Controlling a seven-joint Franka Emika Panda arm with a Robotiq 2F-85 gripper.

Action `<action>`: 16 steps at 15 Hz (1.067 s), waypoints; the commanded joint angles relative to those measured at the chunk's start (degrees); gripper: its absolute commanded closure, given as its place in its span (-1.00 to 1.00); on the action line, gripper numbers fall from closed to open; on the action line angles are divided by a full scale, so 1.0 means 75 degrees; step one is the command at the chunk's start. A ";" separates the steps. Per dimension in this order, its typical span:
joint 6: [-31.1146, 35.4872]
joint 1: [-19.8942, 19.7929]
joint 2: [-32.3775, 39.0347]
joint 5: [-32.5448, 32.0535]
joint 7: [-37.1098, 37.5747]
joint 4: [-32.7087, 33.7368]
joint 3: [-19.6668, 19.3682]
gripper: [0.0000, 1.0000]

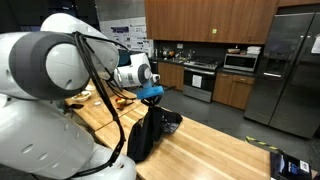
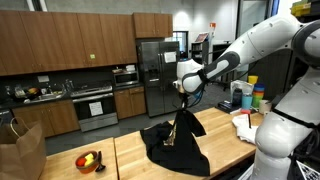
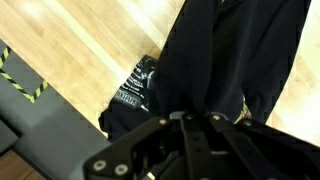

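My gripper (image 2: pixel 183 103) is shut on a black garment (image 2: pixel 178 142) and holds part of it lifted above the wooden table (image 2: pixel 130 152). The cloth hangs in a peak from the fingers while its lower part still lies bunched on the tabletop. In an exterior view the garment (image 1: pixel 148 130) hangs below the gripper (image 1: pixel 152 98). In the wrist view the fingers (image 3: pixel 197 118) are closed together on the black cloth (image 3: pixel 220 50), which has a white printed patch (image 3: pixel 135 85).
A bowl with fruit (image 2: pixel 90 160) sits on the table near a brown paper bag (image 2: pixel 22 150). Cups and containers (image 2: pixel 245 95) stand at the far table end. A kitchen with steel fridge (image 2: pixel 155 75), oven (image 1: pixel 200 80) and cabinets lies behind. A dark object (image 1: pixel 290 165) lies on the table.
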 commanded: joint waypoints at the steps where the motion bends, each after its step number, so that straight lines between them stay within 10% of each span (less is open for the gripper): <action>1: -0.0118 -0.0103 -0.0293 -0.0132 0.0043 0.0117 -0.0131 0.97; 16: 0.2074 0.0045 0.1036 0.0471 0.0295 0.0574 -0.0253 0.97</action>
